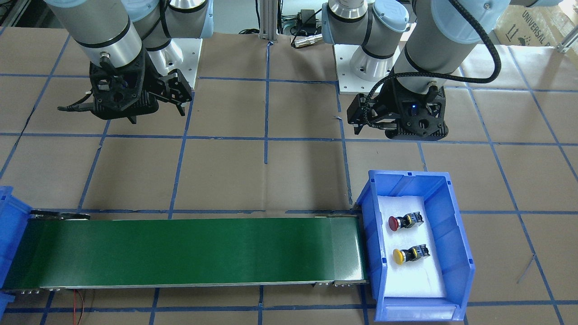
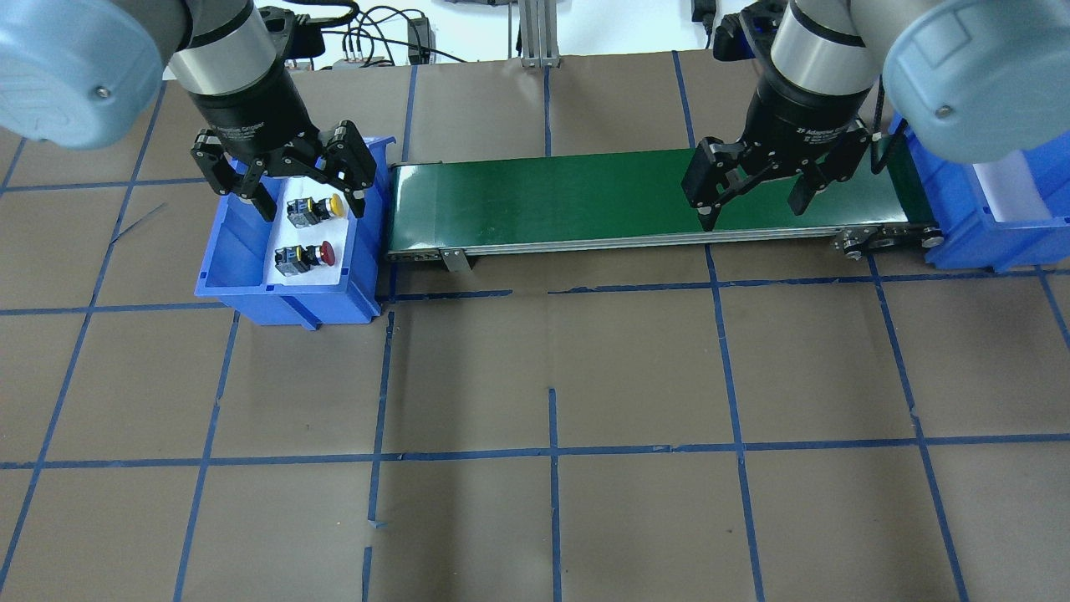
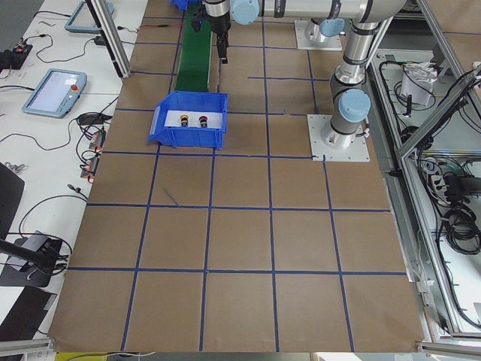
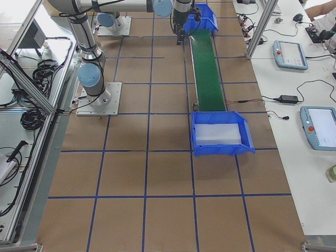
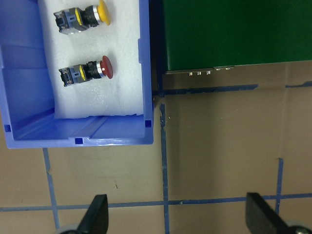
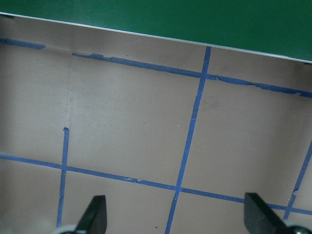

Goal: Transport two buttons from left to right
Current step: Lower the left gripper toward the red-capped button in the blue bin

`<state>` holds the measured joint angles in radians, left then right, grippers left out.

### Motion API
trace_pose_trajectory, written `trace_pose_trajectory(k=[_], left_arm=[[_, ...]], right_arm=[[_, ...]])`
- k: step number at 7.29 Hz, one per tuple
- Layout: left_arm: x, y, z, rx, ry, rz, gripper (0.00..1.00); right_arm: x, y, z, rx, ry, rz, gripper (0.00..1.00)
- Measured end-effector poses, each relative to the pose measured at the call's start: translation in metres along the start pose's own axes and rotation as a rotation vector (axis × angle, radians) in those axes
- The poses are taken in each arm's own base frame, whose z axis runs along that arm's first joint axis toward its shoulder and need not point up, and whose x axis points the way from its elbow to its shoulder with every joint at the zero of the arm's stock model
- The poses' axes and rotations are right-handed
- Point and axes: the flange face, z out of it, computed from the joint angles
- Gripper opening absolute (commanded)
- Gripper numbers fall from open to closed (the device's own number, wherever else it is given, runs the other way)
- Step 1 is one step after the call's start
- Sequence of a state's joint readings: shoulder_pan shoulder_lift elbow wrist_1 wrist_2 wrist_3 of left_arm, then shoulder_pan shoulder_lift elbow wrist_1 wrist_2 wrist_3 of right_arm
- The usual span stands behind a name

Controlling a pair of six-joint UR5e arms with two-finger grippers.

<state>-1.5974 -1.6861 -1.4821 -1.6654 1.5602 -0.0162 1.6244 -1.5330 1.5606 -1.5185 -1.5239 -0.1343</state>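
Observation:
The two buttons lie on white foam in the blue bin (image 1: 451, 225) on my left: the red-capped button (image 1: 404, 221) (image 2: 305, 257) (image 5: 87, 73) and the yellow-capped button (image 1: 410, 255) (image 2: 316, 209) (image 5: 83, 17), both on their sides. My left gripper (image 2: 311, 207) (image 5: 178, 217) (image 1: 363, 115) hangs open high above the table, on the robot's side of that bin, holding nothing. My right gripper (image 2: 752, 211) (image 6: 176, 214) (image 1: 177, 90) is also open and holds nothing, raised above the table beside the near edge of the green conveyor belt (image 2: 585, 192).
The belt (image 1: 180, 253) runs from the left bin to a second blue bin (image 2: 1003, 226) (image 4: 220, 134) lined with white foam at my right. Brown paper with blue tape lines covers the table (image 2: 552, 368). A person's arm (image 4: 321, 9) and control tablets lie beyond the table's far edge.

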Motion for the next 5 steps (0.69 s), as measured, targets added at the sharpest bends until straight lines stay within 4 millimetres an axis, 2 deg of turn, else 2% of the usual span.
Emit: trace_pose_trajectory(k=[4, 5], left_arm=[[-0.0038, 0.0012, -0.0011, -0.009, 0.004, 0.023, 1.0], [-0.0073, 0.0019, 0.0002, -0.007, 0.007, 0.084, 1.0]], right_arm=[[-0.0001, 0.0001, -0.0019, 0.004, 0.001, 0.002, 1.0], [-0.0001, 0.0, -0.0023, 0.005, 0.001, 0.002, 1.0]])
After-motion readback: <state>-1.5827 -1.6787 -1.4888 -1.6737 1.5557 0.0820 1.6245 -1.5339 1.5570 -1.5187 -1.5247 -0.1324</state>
